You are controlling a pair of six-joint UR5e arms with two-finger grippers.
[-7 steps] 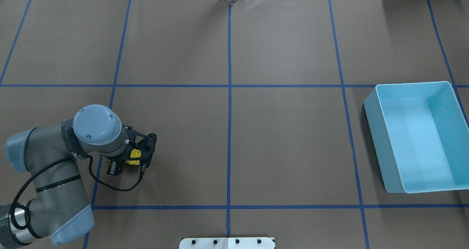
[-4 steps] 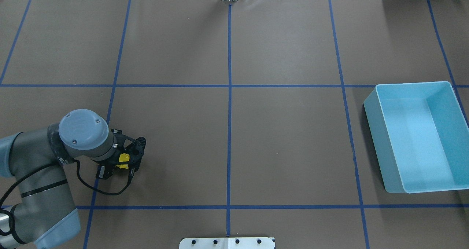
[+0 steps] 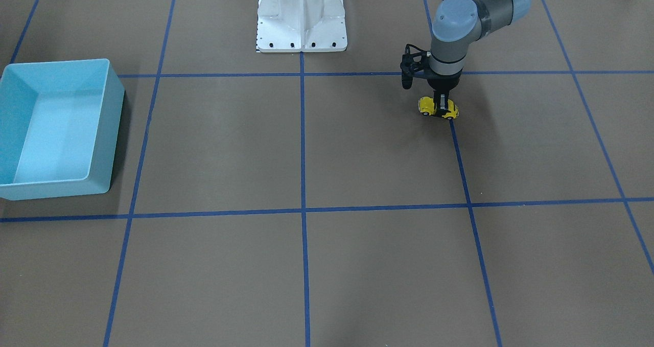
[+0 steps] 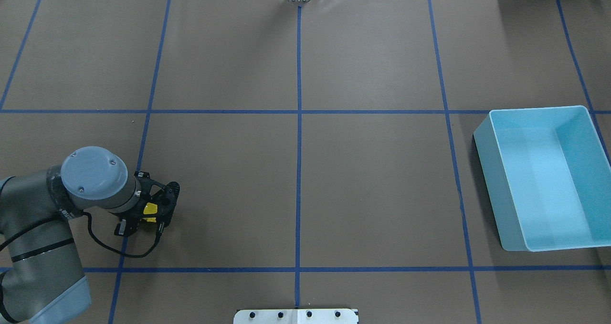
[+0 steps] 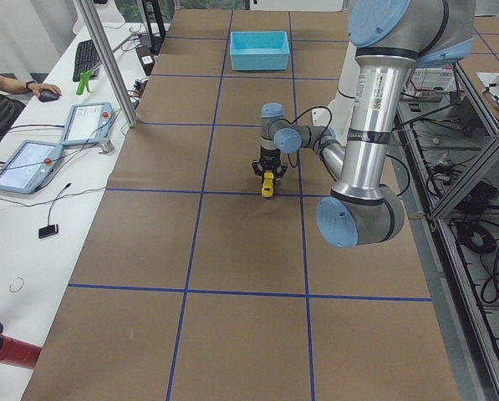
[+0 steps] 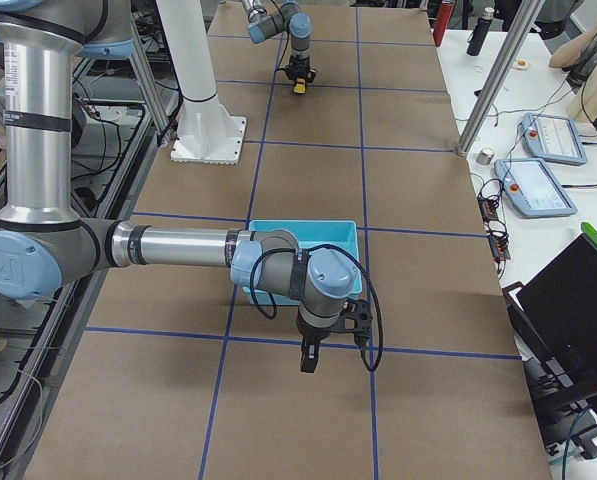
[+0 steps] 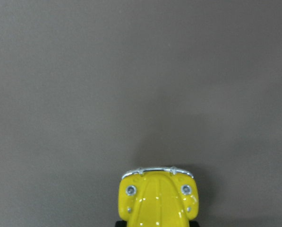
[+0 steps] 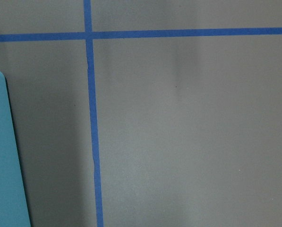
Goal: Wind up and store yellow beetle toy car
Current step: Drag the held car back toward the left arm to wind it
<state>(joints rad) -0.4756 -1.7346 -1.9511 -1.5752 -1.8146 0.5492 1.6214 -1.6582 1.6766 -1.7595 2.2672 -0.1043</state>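
Observation:
The yellow beetle toy car (image 4: 150, 209) is tiny and glossy and sits low at the table's near left. It also shows in the front view (image 3: 438, 108), the left side view (image 5: 267, 185) and the left wrist view (image 7: 157, 198), where only its chrome bumper and front end appear. My left gripper (image 4: 149, 213) points straight down and is shut on the car, whose wheels seem to touch the paper. My right gripper (image 6: 310, 356) hangs well above the table beside the light blue bin (image 4: 483, 142). It shows only in the right side view, so I cannot tell if it is open or shut.
The bin (image 3: 108, 122) stands empty at the table's right side, far from the car. Brown paper with blue tape lines (image 4: 299, 123) covers the table. The white robot base plate (image 3: 301, 35) sits at the near edge. Operators' tablets lie beyond the far edge (image 5: 28, 163).
My left arm has drawn back to the left and slightly toward the robot, taking the gripped car with it along the table.

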